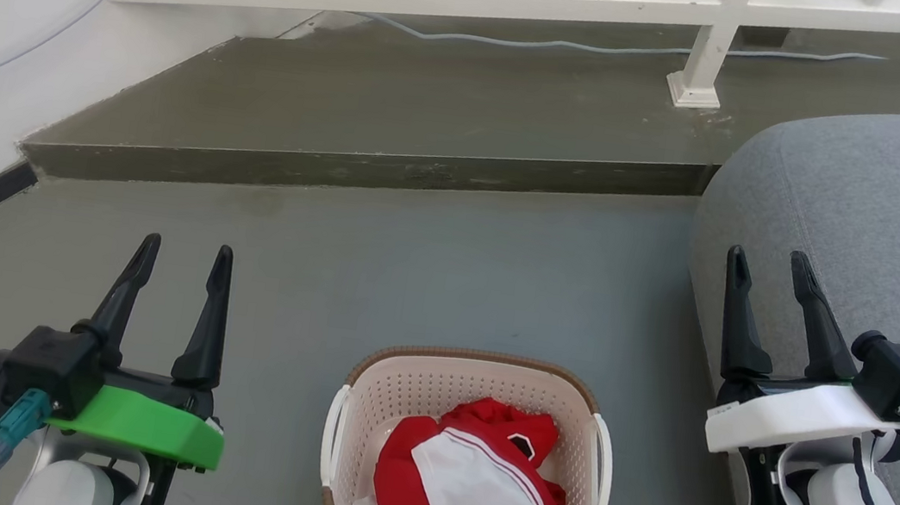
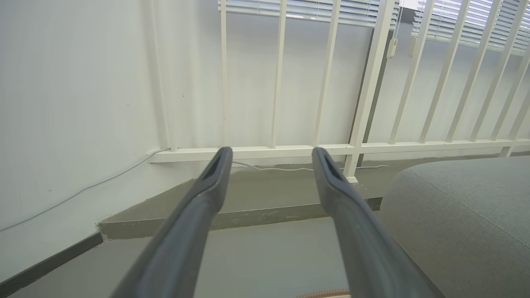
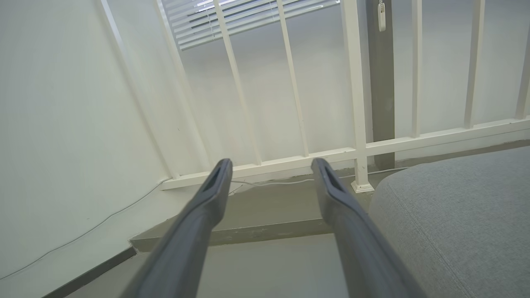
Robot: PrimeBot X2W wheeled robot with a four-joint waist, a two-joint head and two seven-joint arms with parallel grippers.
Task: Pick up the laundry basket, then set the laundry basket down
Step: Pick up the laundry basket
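Grey floor (image 1: 456, 271), sofa (image 1: 873, 212) along its right side. Laundry basket (image 1: 432, 389) sits on floor well short of the step (image 1: 373, 173), between the arms, red and white clothes (image 1: 472, 481) inside. Left gripper (image 1: 188, 246) and right gripper (image 1: 767, 255) both spread, empty, well apart from it. Likely light, stiff plastic, soft load; grab white loop handles (image 1: 603, 464) on both sides, lift evenly

right gripper (image 3: 271, 165) being held spread, bottom centre | white railing (image 3: 354, 103), top, and grey cushion (image 3: 455, 223), lower right, being framed
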